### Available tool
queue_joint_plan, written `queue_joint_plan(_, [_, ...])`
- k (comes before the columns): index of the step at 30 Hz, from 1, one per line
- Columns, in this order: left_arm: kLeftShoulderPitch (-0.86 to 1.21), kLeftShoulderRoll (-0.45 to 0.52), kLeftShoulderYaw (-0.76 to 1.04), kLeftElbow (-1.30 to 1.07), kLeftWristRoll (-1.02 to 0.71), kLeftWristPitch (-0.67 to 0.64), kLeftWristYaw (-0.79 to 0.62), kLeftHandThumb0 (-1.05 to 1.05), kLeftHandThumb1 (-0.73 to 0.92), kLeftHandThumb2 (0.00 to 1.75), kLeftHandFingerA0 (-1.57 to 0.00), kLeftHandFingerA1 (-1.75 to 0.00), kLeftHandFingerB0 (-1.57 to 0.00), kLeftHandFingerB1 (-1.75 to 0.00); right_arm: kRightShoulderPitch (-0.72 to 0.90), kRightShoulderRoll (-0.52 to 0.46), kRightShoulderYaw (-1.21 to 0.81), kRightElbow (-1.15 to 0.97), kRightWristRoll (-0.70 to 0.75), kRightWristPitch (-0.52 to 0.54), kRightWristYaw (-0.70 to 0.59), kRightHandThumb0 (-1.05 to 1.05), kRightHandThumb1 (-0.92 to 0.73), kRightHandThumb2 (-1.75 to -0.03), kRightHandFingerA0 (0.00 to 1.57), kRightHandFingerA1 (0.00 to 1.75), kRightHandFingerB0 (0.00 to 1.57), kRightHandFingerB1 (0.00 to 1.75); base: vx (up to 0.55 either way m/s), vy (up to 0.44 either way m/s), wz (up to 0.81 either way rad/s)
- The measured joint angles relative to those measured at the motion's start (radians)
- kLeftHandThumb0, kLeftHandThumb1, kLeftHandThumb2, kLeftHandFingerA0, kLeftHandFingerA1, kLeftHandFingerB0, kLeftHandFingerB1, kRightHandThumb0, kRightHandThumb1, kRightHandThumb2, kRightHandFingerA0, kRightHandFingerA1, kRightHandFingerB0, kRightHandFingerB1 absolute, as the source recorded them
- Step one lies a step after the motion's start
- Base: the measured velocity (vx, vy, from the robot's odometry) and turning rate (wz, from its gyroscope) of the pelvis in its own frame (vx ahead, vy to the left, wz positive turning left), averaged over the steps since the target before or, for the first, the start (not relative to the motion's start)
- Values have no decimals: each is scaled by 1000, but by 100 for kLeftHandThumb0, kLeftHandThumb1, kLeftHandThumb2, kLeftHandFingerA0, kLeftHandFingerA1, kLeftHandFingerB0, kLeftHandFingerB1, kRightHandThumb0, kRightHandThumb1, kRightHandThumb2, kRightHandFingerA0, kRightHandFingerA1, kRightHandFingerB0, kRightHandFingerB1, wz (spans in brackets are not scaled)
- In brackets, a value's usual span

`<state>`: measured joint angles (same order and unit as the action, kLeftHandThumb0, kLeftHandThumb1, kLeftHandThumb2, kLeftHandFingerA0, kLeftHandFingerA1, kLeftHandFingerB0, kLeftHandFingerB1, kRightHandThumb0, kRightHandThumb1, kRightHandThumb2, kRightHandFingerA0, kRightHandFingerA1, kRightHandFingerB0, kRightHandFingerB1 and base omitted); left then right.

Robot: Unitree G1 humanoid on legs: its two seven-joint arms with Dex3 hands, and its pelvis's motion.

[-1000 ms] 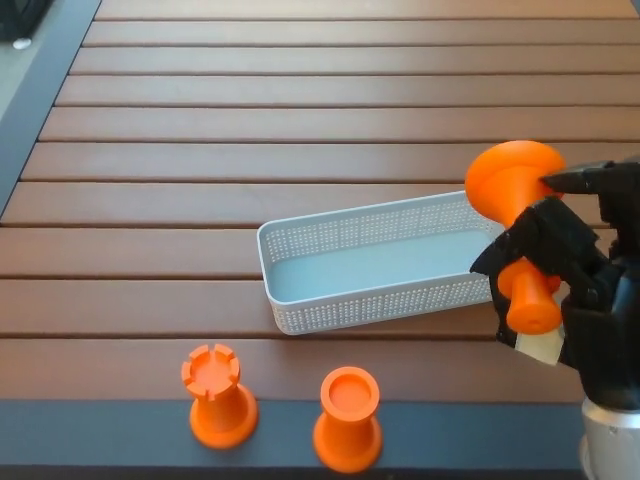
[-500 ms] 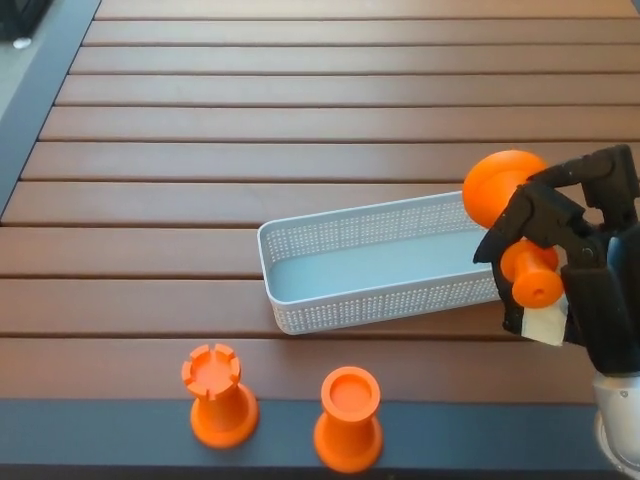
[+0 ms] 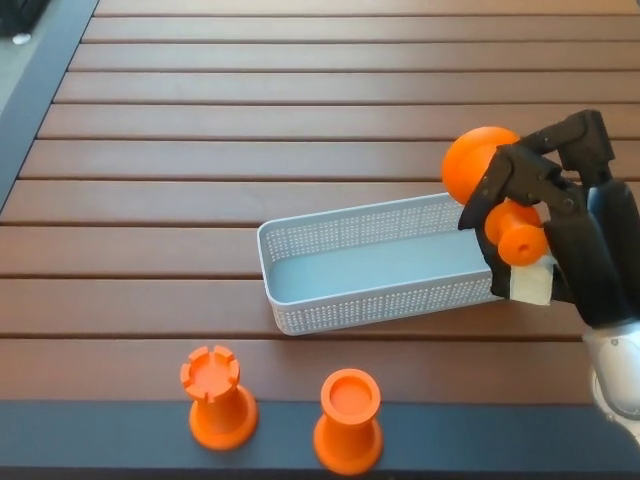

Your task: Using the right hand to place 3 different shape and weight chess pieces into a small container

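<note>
One hand in view: right hand (image 3: 556, 230), black fingers (image 3: 522, 172) wrapped round orange chess piece (image 3: 490, 190), piece lying sideways, round base toward picture left, knobbed end toward camera. Held piece above right end of white perforated container (image 3: 370, 262); whether it touches rim, cannot tell. Container long, rectangular, nothing inside, set at slight angle on brown slatted table (image 3: 250, 110). Near front edge, well apart from container: orange rook (image 3: 216, 396) with notched top, upright; just right of it, round-topped orange piece (image 3: 348, 418), upright.

a brown slatted table (image 3: 250, 110) carried a white mesh basket (image 3: 370, 295), and two orange chess pieces (image 3: 217, 398) (image 3: 348, 420) stood near its front edge.
</note>
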<state>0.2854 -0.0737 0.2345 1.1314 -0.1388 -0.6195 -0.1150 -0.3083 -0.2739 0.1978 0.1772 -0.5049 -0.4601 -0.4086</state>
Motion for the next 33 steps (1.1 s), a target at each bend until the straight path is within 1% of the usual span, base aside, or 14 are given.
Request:
queue_joint_plan(3, [8, -12, 8, -30, -5, -1, -16, -33, 19, 158, -144, -122, -138, -116, -13, 2, -16, 35, 33, 24, 53, -17, -71, -94, 76, 175, 67, 163, 0, 0, 0])
queue_joint_plan(6, [12, -17, 11, -50, -6, -1, -24, -32, 16, 161, -144, -125, -139, -117, -14, 11, -21, 59, 54, 28, 80, -17, -69, -97, 77, 175, 68, 162, 0, 0, 0])
queue_joint_plan(7, [13, -19, 12, -58, -7, -1, -25, -33, 18, 162, -146, -121, -139, -116, -14, 14, -23, 68, 61, 28, 88, -20, -76, -89, 78, 175, 68, 161, 0, 0, 0])
queue_joint_plan(9, [14, -20, 15, -76, -9, -1, -31, -33, 18, 162, -146, -121, -139, -116, -14, 24, -29, 91, 82, 29, 108, -20, -76, -89, 78, 175, 68, 161, 0, 0, 0])
queue_joint_plan(10, [13, -20, 16, -77, -9, -1, -34, -24, 5, 173, -148, -120, -140, -113, -14, 30, -30, 94, 88, 30, 117, -14, -74, -93, 75, 175, 66, 163, 0, 0, 0])
queue_joint_plan(12, [14, -21, 16, -79, -9, -1, -35, -20, 5, 175, -150, -120, -142, -112, -14, 36, -31, 95, 97, 33, 129, -14, -72, -97, 75, 175, 66, 165, 0, 0, 0])
queue_joint_plan(15, [21, -24, 16, -91, -9, -1, -38, -28, 15, 161, -153, -121, -143, -114, -14, 43, -30, 91, 109, 42, 156, -21, -74, -82, 79, 171, 73, 159, 0, 0, 0])
queue_joint_plan(19, [35, -29, 11, -110, -6, -1, -37, -33, 14, 173, -157, -116, -147, -115, -13, 61, -19, 53, 114, 63, 184, -20, -74, -85, 83, 171, 73, 160, 0, 0, 0])
queue_joint_plan(23, [45, -27, 1, -110, 2, -1, -33, -32, 14, 172, -157, -118, -145, -115, -12, 79, -13, 18, 119, 80, 209, -17, -73, -86, 82, 170, 75, 157, 0, 0, 0])
queue_joint_plan(26, [44, -25, -1, -108, 4, -1, -32, -30, 13, 173, -157, -119, -145, -117, -12, 80, -14, 15, 120, 86, 219, -16, -74, -89, 79, 173, 71, 160, 0, 0, 0])
queue_joint_plan(27, [44, -24, -3, -109, 6, 0, -29, -17, 5, 175, -152, -117, -140, -116, -12, 80, -14, 18, 120, 88, 221, -16, -71, -95, 77, 175, 69, 162, 0, 0, 0])
queue_joint_plan(31, [44, -19, -10, -110, 10, 1, -15, -17, 5, 175, -152, -117, -140, -116, -12, 73, -20, 33, 118, 103, 231, -16, -71, -95, 77, 175, 69, 162, 0, 0, 0])
queue_joint_plan(32, [44, -18, -10, -110, 10, 2, -14, -23, 13, 169, -152, -113, -142, -114, -12, 72, -21, 34, 118, 106, 233, -11, -58, -114, 89, 165, 77, 143, 0, 0, 0])
queue_joint_plan(33, [44, -18, -11, -111, 10, 2, -14, -25, 13, 168, -153, -116, -141, -115, -12, 72, -21, 35, 118, 109, 235, -11, -60, -112, 90, 163, 79, 136, 0, 0, 0])
